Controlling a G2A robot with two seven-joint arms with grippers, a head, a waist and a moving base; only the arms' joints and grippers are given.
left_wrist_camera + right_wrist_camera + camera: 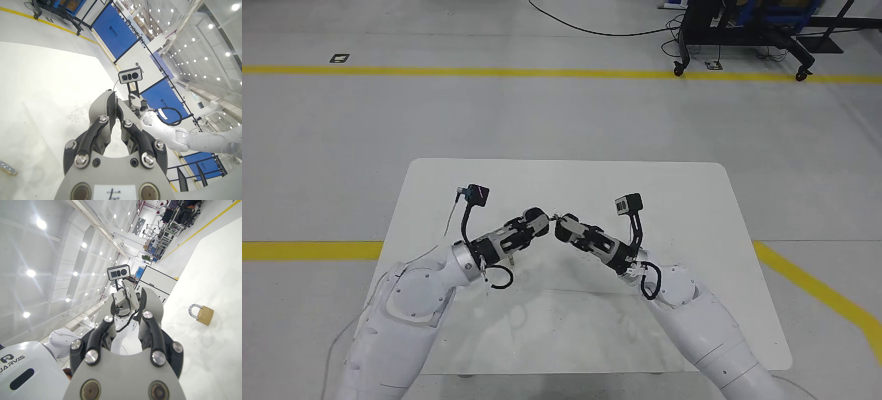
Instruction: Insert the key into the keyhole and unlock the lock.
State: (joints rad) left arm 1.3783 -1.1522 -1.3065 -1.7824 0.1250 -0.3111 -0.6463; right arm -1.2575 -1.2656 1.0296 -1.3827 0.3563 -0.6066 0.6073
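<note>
Pale floor (pixel 542 120), yellow lines (pixel 442 70), blue panels (pixel 117 37), possibly a cart (pixel 742 30)

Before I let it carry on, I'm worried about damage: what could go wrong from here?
1. The left gripper and right gripper sit tip to tip above the table; a small move could knock them together.
2. The padlock lies loose on the table, held by neither gripper, so pushing a key in would likely slide it.
3. The shut left gripper holds the key, so it might fall if let go before the right gripper has it.
</note>
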